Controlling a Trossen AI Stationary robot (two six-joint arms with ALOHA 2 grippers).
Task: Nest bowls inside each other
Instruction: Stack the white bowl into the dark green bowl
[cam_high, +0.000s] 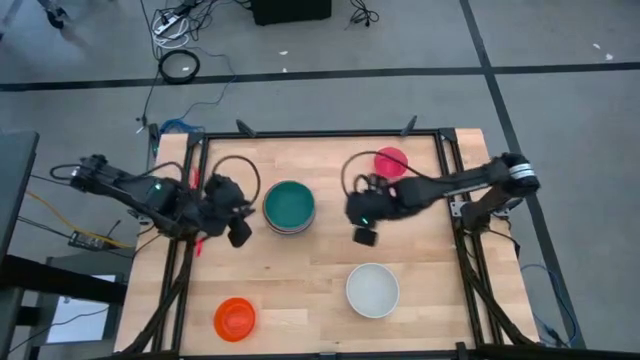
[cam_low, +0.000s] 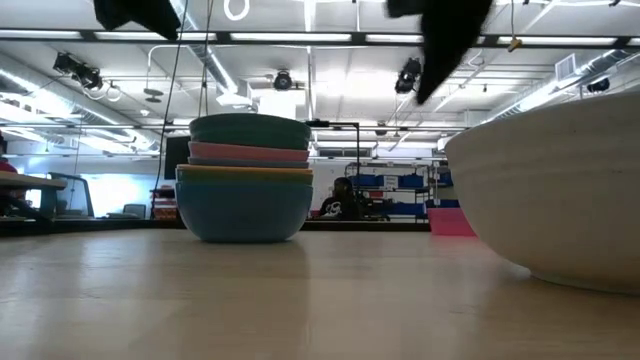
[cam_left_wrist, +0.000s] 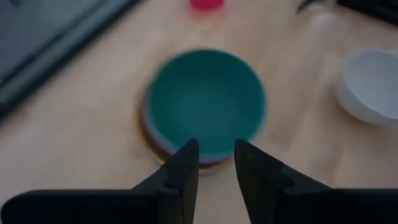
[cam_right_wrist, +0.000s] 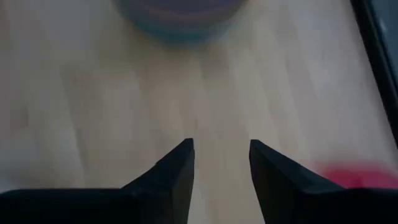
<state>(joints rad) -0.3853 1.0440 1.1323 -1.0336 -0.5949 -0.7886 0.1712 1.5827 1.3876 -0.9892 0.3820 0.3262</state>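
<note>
Seen from above, a wooden table (cam_high: 300, 290) holds several bowls. At the far left, the left gripper (cam_high: 238, 228) hovers just beside the stack of nested bowls (cam_high: 290, 208), its fingers slightly apart with nothing between them. The stack, topped by a teal bowl (cam_high: 290, 203), sits near the table's middle. To its right, the right gripper (cam_high: 364, 232) hangs over bare wood between the stack and the loose bowls, fingers apart and empty. The magenta bowl (cam_high: 391, 160) lies just behind that gripper toward the far edge; the white bowl (cam_high: 373, 290) lies toward the near edge on the same side. The red-orange bowl (cam_high: 235, 317) sits near the front left corner, closer to the left arm. Judging by position, the right arm is nearer both the magenta and white bowls.
</note>
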